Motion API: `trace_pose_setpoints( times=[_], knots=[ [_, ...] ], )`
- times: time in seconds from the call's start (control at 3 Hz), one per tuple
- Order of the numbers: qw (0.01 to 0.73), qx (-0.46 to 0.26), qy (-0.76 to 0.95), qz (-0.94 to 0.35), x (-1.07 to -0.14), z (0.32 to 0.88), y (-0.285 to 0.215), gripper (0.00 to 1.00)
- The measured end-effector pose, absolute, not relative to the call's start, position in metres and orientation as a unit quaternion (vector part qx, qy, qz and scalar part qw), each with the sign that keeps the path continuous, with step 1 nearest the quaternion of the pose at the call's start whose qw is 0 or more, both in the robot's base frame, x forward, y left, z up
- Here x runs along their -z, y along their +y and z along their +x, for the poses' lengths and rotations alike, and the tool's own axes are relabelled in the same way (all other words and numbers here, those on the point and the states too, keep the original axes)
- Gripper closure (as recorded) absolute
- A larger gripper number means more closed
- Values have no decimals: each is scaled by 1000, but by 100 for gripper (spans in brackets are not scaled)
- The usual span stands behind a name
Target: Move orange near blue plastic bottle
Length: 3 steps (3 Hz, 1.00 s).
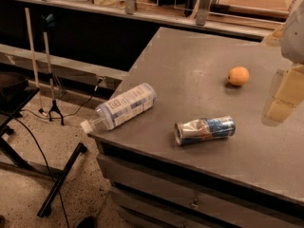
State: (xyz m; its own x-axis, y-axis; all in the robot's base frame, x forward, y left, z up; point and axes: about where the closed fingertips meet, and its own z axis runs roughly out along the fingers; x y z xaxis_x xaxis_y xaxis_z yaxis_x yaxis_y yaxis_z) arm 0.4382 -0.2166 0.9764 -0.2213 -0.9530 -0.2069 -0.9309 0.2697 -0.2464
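The orange (238, 76) lies on the grey table (190, 56), toward its far right. The blue plastic bottle (122, 108) lies on its side at the table's near left corner, with its white cap sticking out past the edge. My gripper (279, 65) hangs at the right edge of the view, just right of the orange and above the table. Its two pale yellowish fingers (285, 96) stand apart with nothing between them. The orange and the bottle are far apart.
A crushed silver-and-blue drink can (205, 130) lies on its side near the table's front, between bottle and orange. The table has drawers below its front edge. Left of it are a speckled floor, black stand legs (61, 179) and cables.
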Motion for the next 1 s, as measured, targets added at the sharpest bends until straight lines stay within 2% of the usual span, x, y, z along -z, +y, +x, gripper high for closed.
trace_pose_setpoints(
  times=[0.33,1.0],
  knots=[
    [159,35,781,-603,-976,438,-217,0],
    [190,54,762,-617,-978,476,-233,0]
  ],
)
